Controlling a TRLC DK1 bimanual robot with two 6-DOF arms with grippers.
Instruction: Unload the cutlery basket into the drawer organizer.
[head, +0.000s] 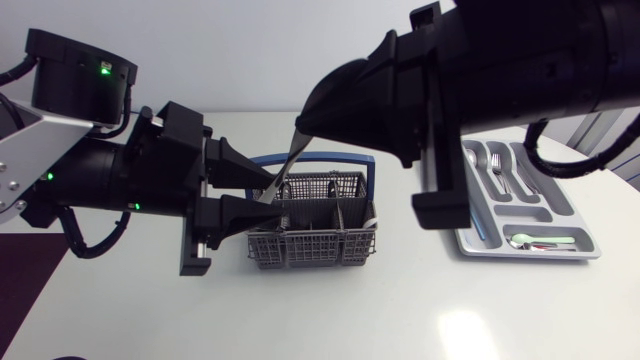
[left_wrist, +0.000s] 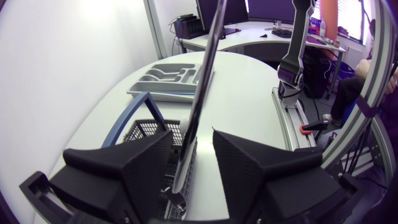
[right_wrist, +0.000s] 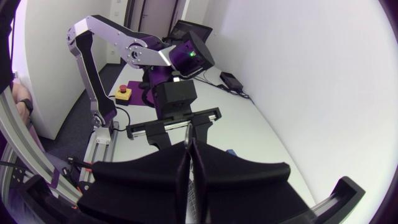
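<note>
A long silver knife stands steeply tilted over the grey wire cutlery basket. My right gripper is shut on its upper end. Lower down, my left gripper is open, its fingers on either side of the knife. In the left wrist view the knife runs up between the fingers of that gripper with a gap on one side; the basket lies beneath. In the right wrist view the gripper pinches the thin blade, and my left arm faces it.
The grey drawer organizer lies at the right of the table, holding forks and a green-handled spoon. The organizer also shows beyond the basket. The basket's blue handle stands upright behind the knife.
</note>
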